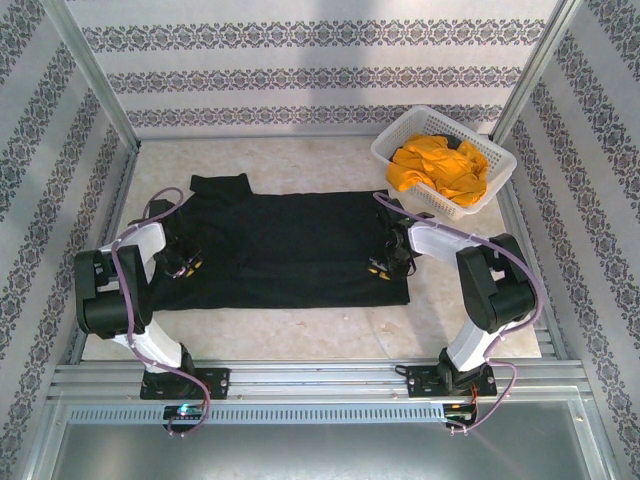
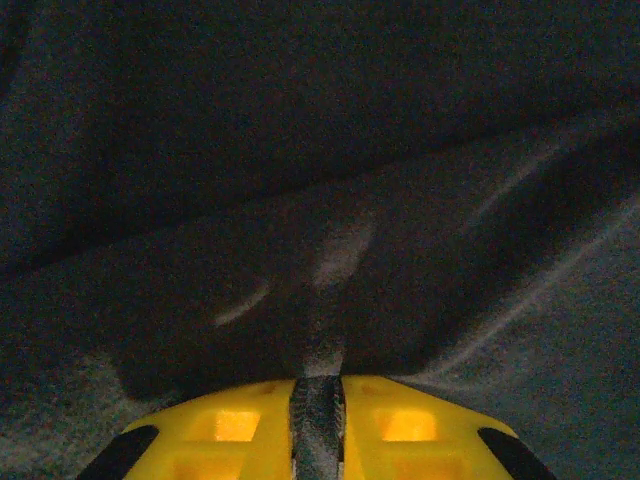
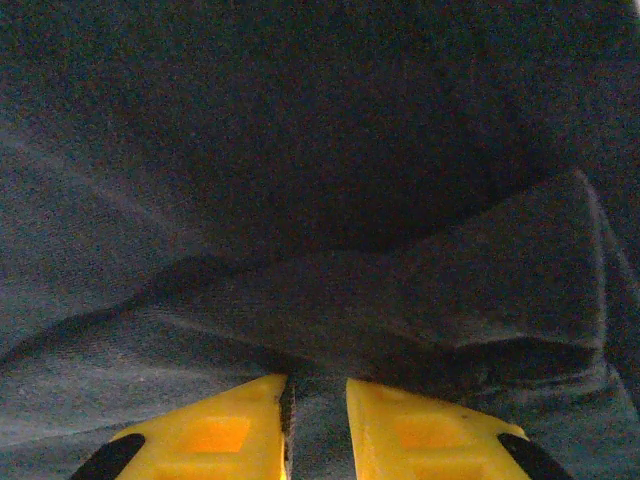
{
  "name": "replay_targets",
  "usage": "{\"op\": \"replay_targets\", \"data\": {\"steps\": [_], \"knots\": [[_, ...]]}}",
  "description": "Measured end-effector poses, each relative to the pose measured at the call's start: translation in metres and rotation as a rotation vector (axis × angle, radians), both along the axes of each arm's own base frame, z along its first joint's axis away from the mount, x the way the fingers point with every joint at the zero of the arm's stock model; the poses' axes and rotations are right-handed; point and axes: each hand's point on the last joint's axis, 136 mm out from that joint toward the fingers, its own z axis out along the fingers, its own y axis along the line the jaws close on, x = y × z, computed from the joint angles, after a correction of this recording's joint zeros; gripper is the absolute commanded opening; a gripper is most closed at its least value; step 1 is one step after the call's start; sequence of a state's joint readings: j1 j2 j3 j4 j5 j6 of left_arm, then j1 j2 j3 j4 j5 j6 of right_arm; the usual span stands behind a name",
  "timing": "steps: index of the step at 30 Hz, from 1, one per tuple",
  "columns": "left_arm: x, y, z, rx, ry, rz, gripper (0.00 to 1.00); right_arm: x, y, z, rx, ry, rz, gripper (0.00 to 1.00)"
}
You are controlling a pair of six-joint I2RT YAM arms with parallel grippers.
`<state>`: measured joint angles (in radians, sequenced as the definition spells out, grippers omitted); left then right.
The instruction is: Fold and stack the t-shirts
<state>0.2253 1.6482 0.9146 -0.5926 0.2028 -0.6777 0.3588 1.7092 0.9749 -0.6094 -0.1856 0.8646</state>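
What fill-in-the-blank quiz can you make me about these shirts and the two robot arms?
1. The spread t-shirt lying on the table is ____ in colour.
2. The orange-yellow t-shirt lies bunched inside a white ____.
3. The left gripper is ____ on a pinch of the spread t-shirt's cloth, while the right gripper is opening.

Missing words: black; basket; shut.
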Motion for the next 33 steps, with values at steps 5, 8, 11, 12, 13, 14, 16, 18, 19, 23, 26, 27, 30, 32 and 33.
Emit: {"op": "replay_targets", "data": {"steps": [5,8,11,12,13,14,16,18,19,23,26,27,30,32,33], "knots": [[-0.002,0.0,-0.001,-0.01,-0.004,0.004,0.19,-0.003,0.001,-0.001,-0.044,0.014,0.03,0.26],[-0.012,-0.002,0.0,-0.006,-0.016,0.014,0.2,-0.01,0.003,-0.002,-0.071,0.023,0.053,0.28],[-0.033,-0.003,-0.001,-0.003,-0.013,0.043,0.21,-0.021,0.006,-0.002,-0.088,0.029,0.08,0.29],[-0.04,-0.003,-0.001,-0.002,-0.01,0.055,0.21,-0.028,0.007,-0.003,-0.091,0.034,0.09,0.29],[-0.048,-0.003,-0.001,-0.001,-0.008,0.067,0.21,-0.034,0.007,-0.003,-0.093,0.039,0.099,0.29],[-0.055,-0.004,-0.001,0.002,-0.005,0.078,0.21,-0.04,0.008,-0.003,-0.094,0.042,0.106,0.29],[-0.068,-0.004,-0.001,0.01,0.002,0.104,0.21,-0.053,0.008,-0.003,-0.097,0.052,0.116,0.29],[-0.078,-0.004,-0.001,0.016,0.007,0.128,0.21,-0.064,0.009,-0.003,-0.093,0.059,0.124,0.29],[-0.082,-0.003,-0.002,0.021,0.012,0.136,0.21,-0.069,0.01,-0.003,-0.089,0.063,0.125,0.29],[-0.085,-0.001,-0.002,0.023,0.019,0.162,0.27,-0.086,0.012,-0.003,-0.063,0.078,0.122,0.3],[-0.081,0.002,0.004,0.029,0.02,0.164,0.36,-0.088,0.012,0.004,-0.046,0.053,0.121,0.36],[-0.077,0.004,0.01,0.038,0.014,0.165,0.38,-0.085,0.012,0.009,-0.039,0.026,0.124,0.4],[-0.043,0.016,0.046,0.072,-0.083,0.166,0.43,-0.06,0.018,0.036,-0.013,-0.103,0.139,0.44],[-0.009,0.025,0.076,0.089,-0.174,0.162,0.45,-0.031,0.024,0.061,0.013,-0.213,0.135,0.43],[0.01,0.03,0.089,0.092,-0.211,0.157,0.46,-0.012,0.026,0.073,0.024,-0.269,0.122,0.43]]}}
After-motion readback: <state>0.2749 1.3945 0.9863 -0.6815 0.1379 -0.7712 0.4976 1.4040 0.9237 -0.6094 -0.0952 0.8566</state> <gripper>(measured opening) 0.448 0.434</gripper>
